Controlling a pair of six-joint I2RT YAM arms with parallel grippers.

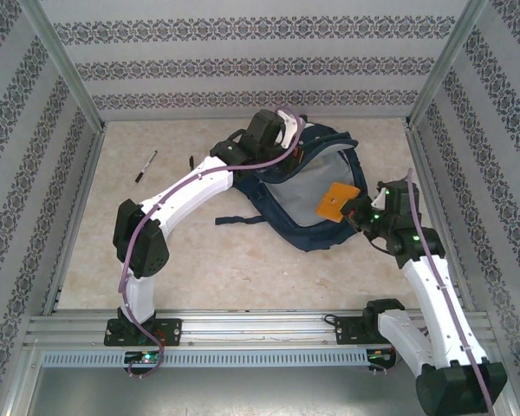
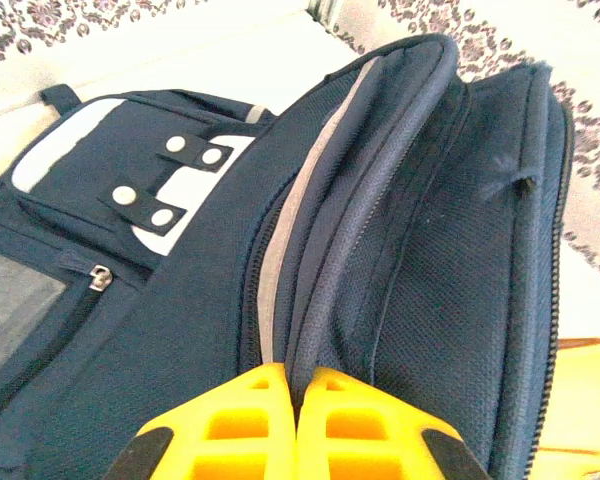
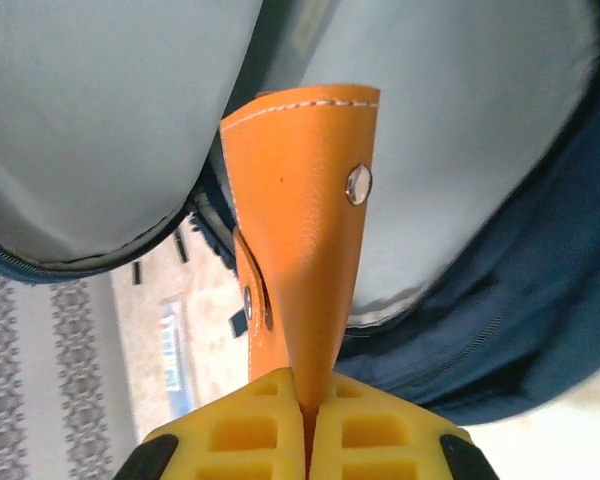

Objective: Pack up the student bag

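Note:
The student bag (image 1: 325, 236), navy with white front patches, lies open at the table's middle right, its grey lining (image 1: 308, 186) showing. My left gripper (image 1: 286, 149) is at the bag's far rim. In the left wrist view it (image 2: 298, 375) is shut on a fold of the bag (image 2: 180, 330) beside the zip. My right gripper (image 1: 354, 211) holds a flat orange leather case (image 1: 336, 201) over the bag's open mouth. In the right wrist view it (image 3: 305, 385) is shut on the case (image 3: 300, 200), with grey lining (image 3: 100, 120) and navy fabric (image 3: 540, 290) behind.
A black pen (image 1: 146, 165) and a small dark item (image 1: 191, 160) lie on the beige table left of the bag. A dark strap (image 1: 238, 219) trails left from the bag. Patterned walls enclose three sides, and a metal rail (image 1: 243, 325) runs along the near edge.

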